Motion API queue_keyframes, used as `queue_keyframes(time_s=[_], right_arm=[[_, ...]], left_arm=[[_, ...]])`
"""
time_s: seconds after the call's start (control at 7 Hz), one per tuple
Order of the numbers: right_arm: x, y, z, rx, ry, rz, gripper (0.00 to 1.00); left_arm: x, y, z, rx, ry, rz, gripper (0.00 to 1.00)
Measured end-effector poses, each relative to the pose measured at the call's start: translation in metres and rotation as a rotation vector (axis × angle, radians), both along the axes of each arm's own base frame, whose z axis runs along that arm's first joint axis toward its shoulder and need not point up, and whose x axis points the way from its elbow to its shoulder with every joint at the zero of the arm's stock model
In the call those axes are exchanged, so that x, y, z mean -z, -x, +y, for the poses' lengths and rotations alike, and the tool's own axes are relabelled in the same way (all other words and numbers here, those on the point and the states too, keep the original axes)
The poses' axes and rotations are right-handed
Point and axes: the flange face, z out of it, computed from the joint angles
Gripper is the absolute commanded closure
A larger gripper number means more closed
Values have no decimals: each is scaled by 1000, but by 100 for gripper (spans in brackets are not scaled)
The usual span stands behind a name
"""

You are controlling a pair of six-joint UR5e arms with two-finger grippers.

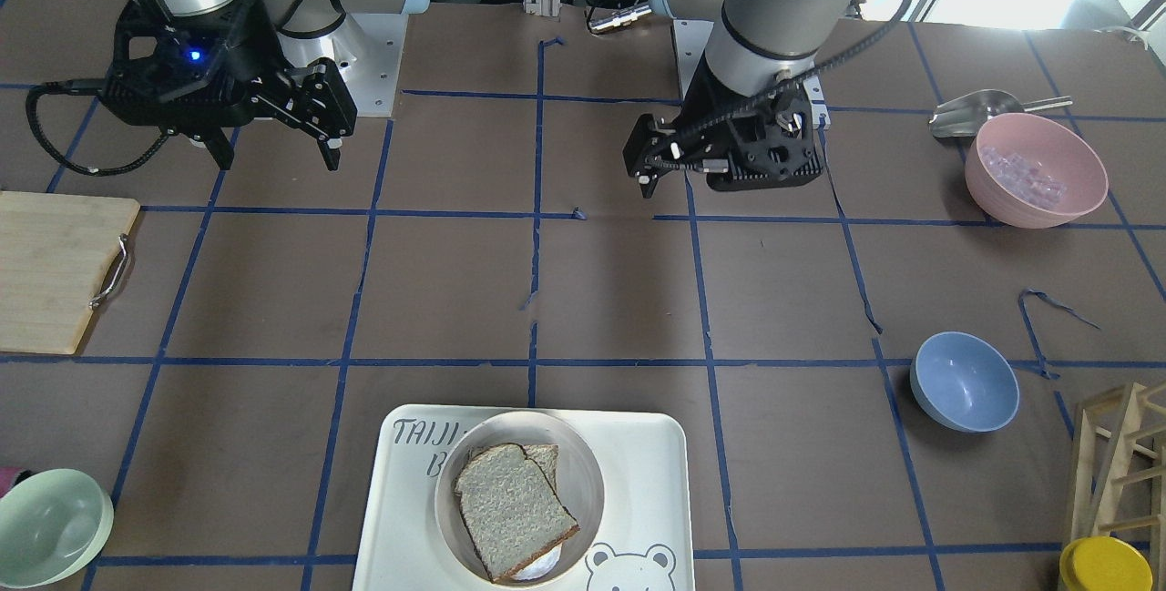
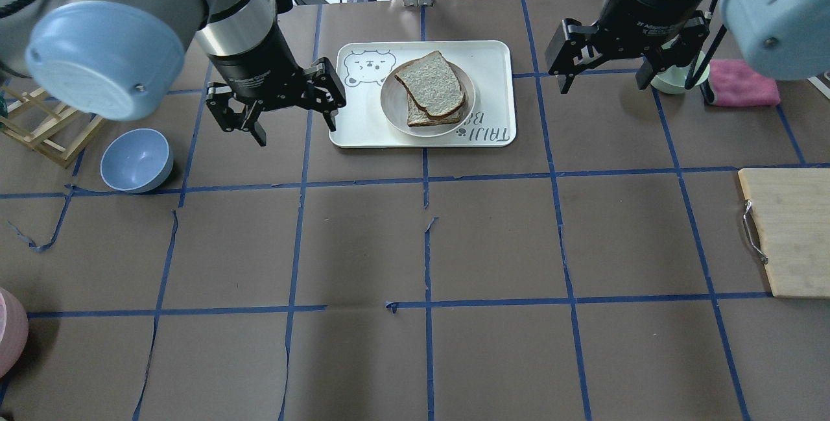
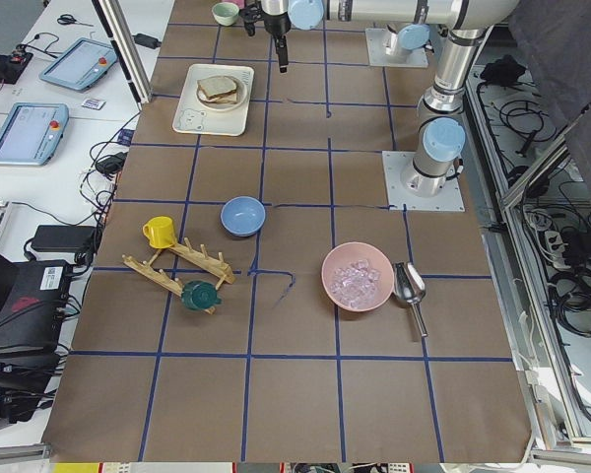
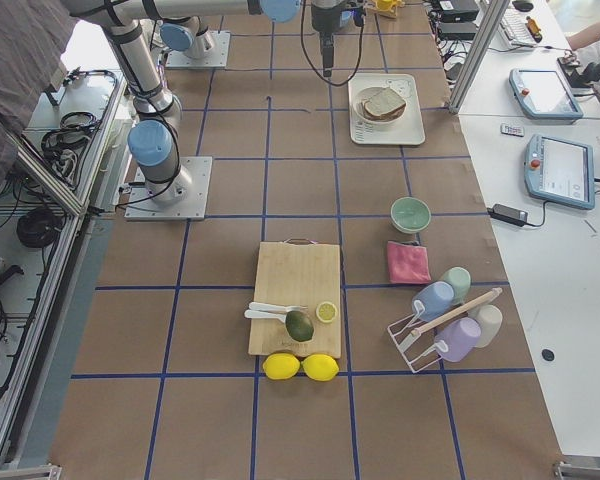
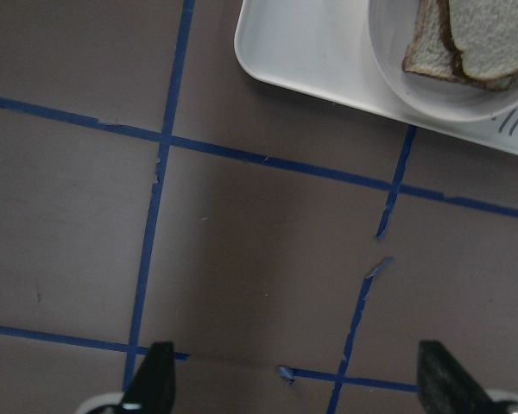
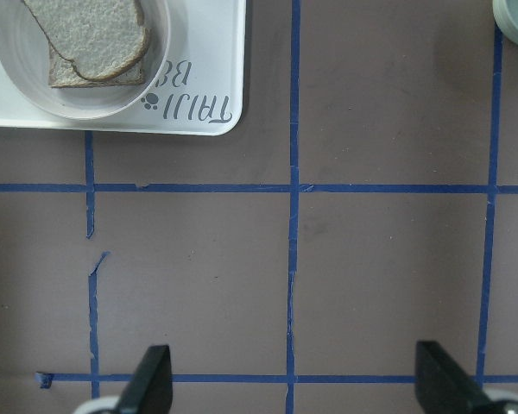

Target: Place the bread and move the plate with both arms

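The bread (image 1: 510, 504) is a large pale slice with a dark crust. It lies on a smaller slice (image 1: 547, 459) in the round cream plate (image 1: 583, 473). The plate stands on the "TAIJI BEAR" tray (image 1: 638, 463). Bread (image 2: 428, 84), plate (image 2: 389, 100) and tray (image 2: 493, 84) also show in the overhead view. My left gripper (image 2: 295, 132) is open and empty, above the table just left of the tray. My right gripper (image 2: 602, 84) is open and empty, to the right of the tray. The left wrist view shows the bread (image 5: 492, 30) at top right, and the right wrist view shows it (image 6: 86, 30) at top left.
A blue bowl (image 2: 136, 160) and a wooden rack (image 2: 39, 129) are to the left of my left gripper. A pale green bowl (image 2: 671, 77) and a pink cloth (image 2: 739, 84) are by my right gripper. A cutting board (image 2: 791, 233) lies at the right edge. A pink bowl (image 1: 1036, 169) holds ice.
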Motion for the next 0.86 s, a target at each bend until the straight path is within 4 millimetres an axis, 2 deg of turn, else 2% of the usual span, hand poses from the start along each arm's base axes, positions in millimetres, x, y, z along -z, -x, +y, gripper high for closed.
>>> queue_keyframes(time_s=[0.14, 0.29, 0.57, 0.86], right_arm=[[0, 0, 0, 0, 0, 0, 0], [0, 0, 0, 0, 0, 0, 0], [1, 0, 0, 1, -3, 0, 0], [1, 0, 0, 1, -5, -1, 0]], left_arm=[[-20, -13, 13, 87, 24, -17, 0], [-32, -29, 17, 141, 45, -23, 0], [-40, -44, 16, 154, 60, -24, 0], [-42, -47, 15, 131, 69, -25, 0]])
